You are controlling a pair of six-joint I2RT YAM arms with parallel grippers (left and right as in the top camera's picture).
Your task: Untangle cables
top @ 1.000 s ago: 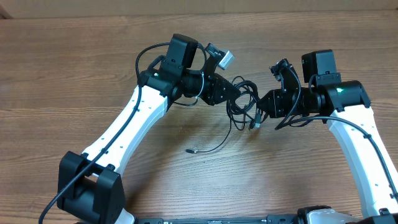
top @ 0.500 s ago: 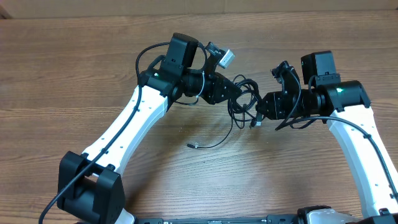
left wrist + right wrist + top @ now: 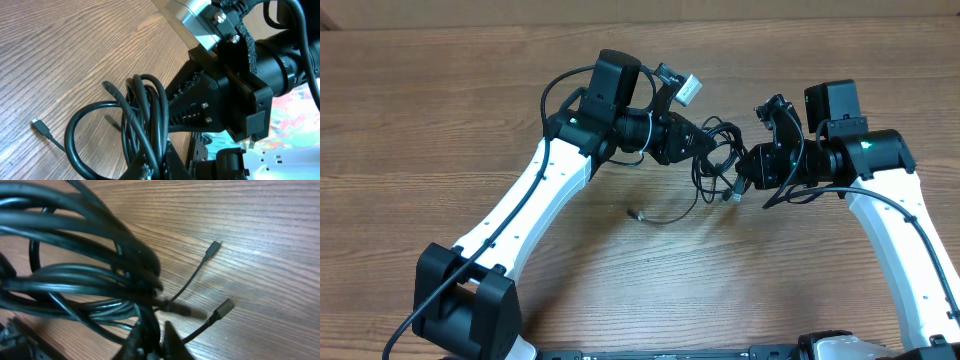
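The cables (image 3: 718, 150) form one black tangle of overlapping loops, held up over the wooden table (image 3: 440, 120) between the two grippers. In the left wrist view the loops (image 3: 145, 120) stand in a tight sheaf that runs down into the fingers. In the right wrist view they (image 3: 90, 275) sweep across the upper left as thick, partly blurred strands.

From the lower side of the tangle a thin trailing cord (image 3: 670, 218) curves down and out to the left, ending in a small plug (image 3: 636, 212) that hangs above the wood. The left wrist view shows that plug (image 3: 37, 123) hanging above the grain. A second, silver-tipped plug (image 3: 732, 196) hangs just below the tangle's right edge. Whether it touches the table cannot be told.

The left gripper (image 3: 695, 143) meets the tangle at its left edge, jaws together and clamped on the cables – the strands vanish between its fingertips (image 3: 155, 167). The right gripper (image 3: 740, 175) meets the tangle at its lower right, also closed on the cables, which funnel down into its tips (image 3: 150, 345).

Beyond the tangle, the white left arm (image 3: 520, 210) reaches in from the lower left and the white right arm (image 3: 910, 250) from the lower right.
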